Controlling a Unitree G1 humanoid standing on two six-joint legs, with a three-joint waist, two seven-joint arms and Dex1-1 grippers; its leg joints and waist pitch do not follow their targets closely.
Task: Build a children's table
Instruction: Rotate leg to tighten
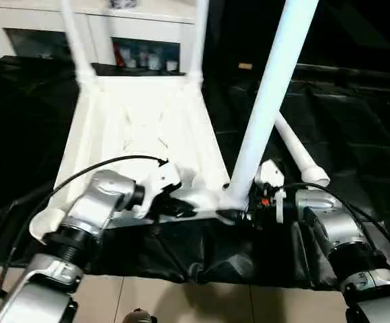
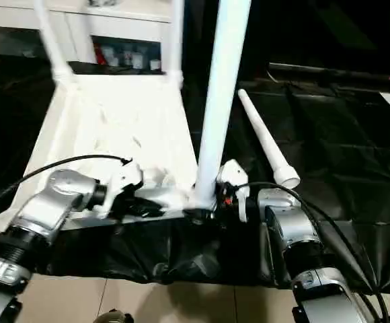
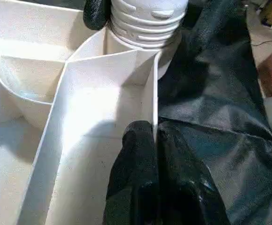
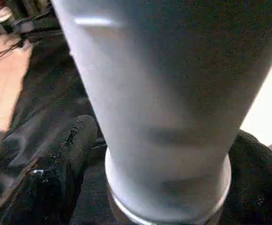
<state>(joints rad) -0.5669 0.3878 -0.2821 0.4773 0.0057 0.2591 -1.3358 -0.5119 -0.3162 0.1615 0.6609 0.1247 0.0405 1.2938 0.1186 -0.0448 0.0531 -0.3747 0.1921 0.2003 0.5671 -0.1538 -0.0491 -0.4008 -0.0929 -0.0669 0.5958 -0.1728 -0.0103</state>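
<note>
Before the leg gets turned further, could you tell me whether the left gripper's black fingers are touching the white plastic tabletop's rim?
Touching: the left wrist view shows the fingers pinching the tabletop rim.

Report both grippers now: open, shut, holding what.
Left gripper: shut, pinching the thin edge wall of the tabletop.
Right gripper: fingers wide, one on each side of the upright leg at its base; grip cannot be told.

Your white plastic tabletop point(image 1: 144, 128) lay ribbed underside up on black sheeting; three round tube legs point(image 1: 269, 101) stood in corner sockets, a fourth leg point(image 1: 301, 156) lay beside it.
</note>
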